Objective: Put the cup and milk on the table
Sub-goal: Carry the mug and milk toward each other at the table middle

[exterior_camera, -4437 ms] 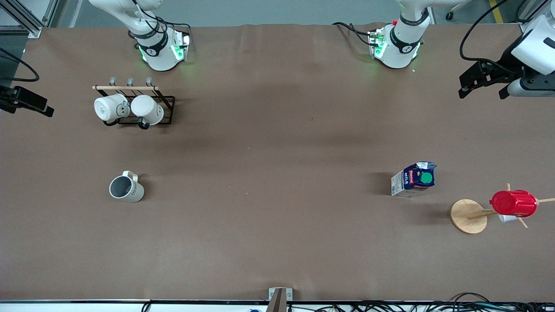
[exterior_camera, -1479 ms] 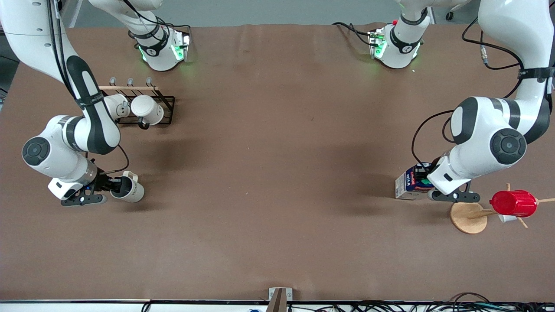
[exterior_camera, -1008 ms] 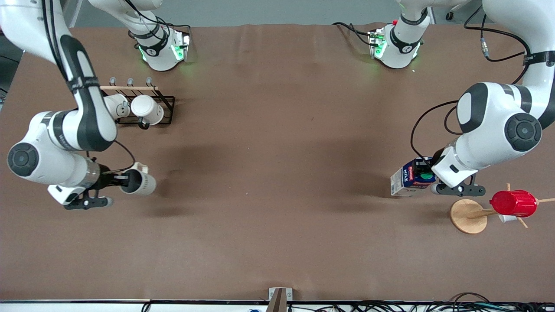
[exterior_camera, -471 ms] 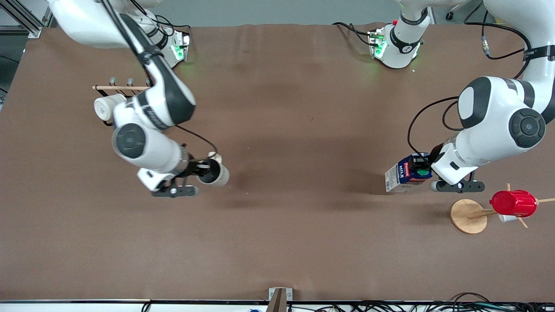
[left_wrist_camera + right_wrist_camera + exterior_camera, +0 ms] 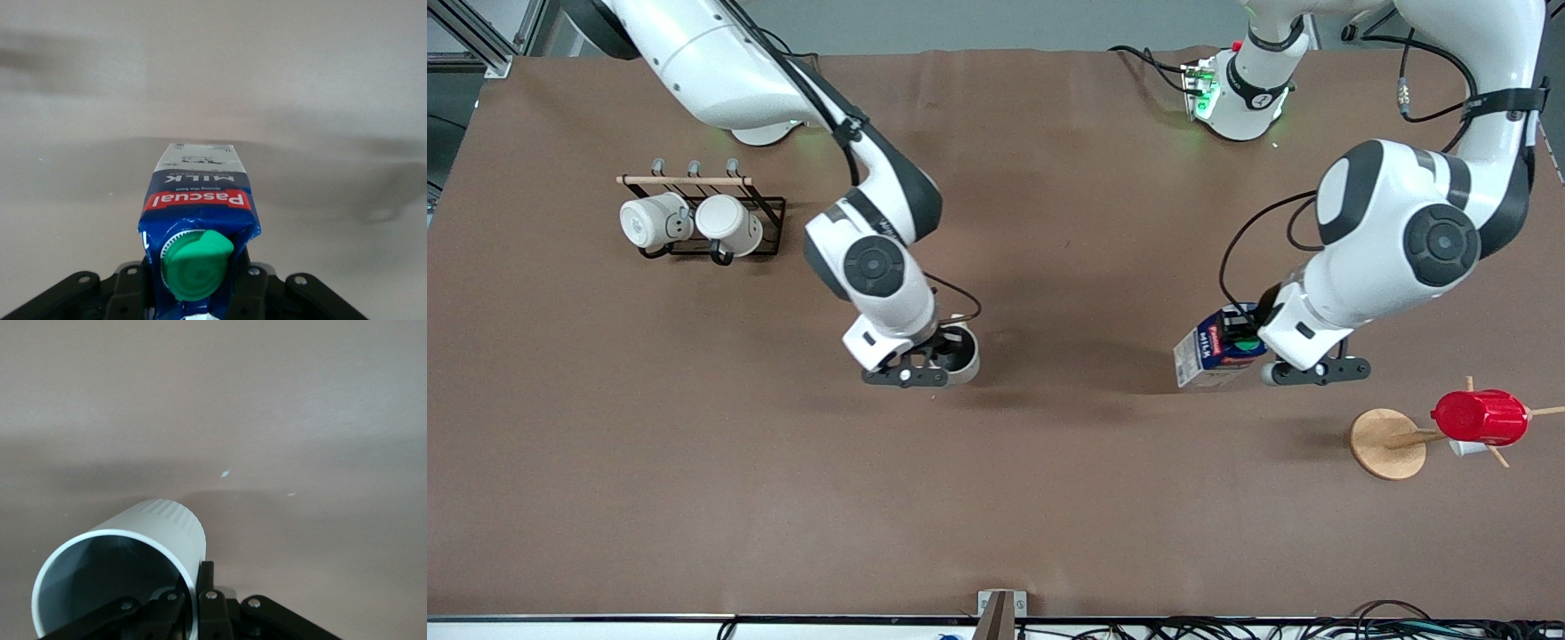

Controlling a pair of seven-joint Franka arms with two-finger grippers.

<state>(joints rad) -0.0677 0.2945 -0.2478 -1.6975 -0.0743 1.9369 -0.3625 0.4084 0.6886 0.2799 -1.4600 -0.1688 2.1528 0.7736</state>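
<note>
The beige cup (image 5: 963, 352) hangs in my right gripper (image 5: 941, 359), which is shut on its rim over the middle of the brown table (image 5: 1049, 498). In the right wrist view one finger is inside the cup (image 5: 127, 567) and one outside its wall. The milk (image 5: 1214, 347), a dark-blue carton with a green cap and red label, is held in my left gripper (image 5: 1249, 348), lifted over the table toward the left arm's end. In the left wrist view the jaws are tightening on the carton's (image 5: 197, 220) top by the cap.
A black rack (image 5: 769, 227) with two white mugs (image 5: 654, 222) stands near the right arm's base. A wooden cup tree (image 5: 1385, 443) bearing a red ribbed cup (image 5: 1480, 416) stands at the left arm's end, nearer to the front camera than the milk.
Both arms came in and took hold of their objects. The right gripper has lifted the cup and carried it toward the table's middle. The left gripper has lifted the milk and moved it toward the middle too.
</note>
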